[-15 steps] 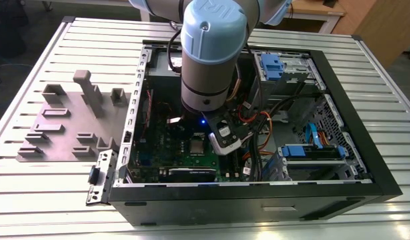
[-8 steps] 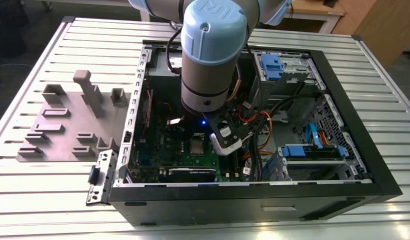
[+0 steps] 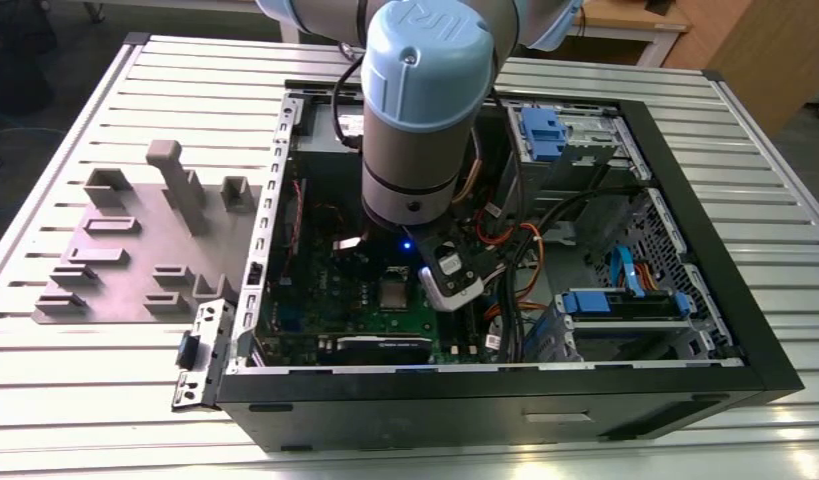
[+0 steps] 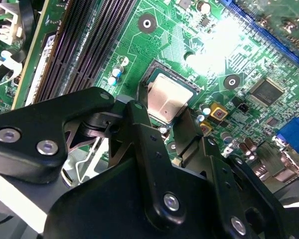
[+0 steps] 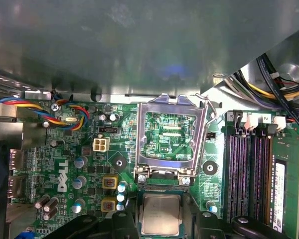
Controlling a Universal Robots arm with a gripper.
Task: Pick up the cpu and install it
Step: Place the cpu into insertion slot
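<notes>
Closest in the second wrist view is the black gripper [image 4: 162, 113], its two fingers [image 4: 139, 149] spread apart. Between and just beyond their tips lies the cpu [image 4: 167, 99], a small square chip with a silvery top. It sits flat in its socket on the green motherboard [image 4: 239, 45], level with the board. The fingers stand one on each side of the chip. Whether they touch its edges cannot be told.

In the first wrist view the chip sits in the same socket. Just past it, the metal socket frame [image 5: 141, 139] is swung open and lies back over the board, so green circuitry shows through its window. Beside the socket run long dark memory slots [image 5: 249, 169]. On its other side are small capacitors and a bundle of coloured wires [image 5: 65, 117].

In the exterior view the grey-and-blue robot arm [image 3: 416, 120] reaches straight down into a black computer case [image 3: 516, 410] lying open on its side. Blue drive brackets [image 3: 623, 303] sit inside, toward the exterior view's right. The case rests on a ribbed metal worktop [image 3: 102, 400]. On the exterior view's left, just beside the case, is a grey plate of holder blocks [image 3: 129, 260].
</notes>
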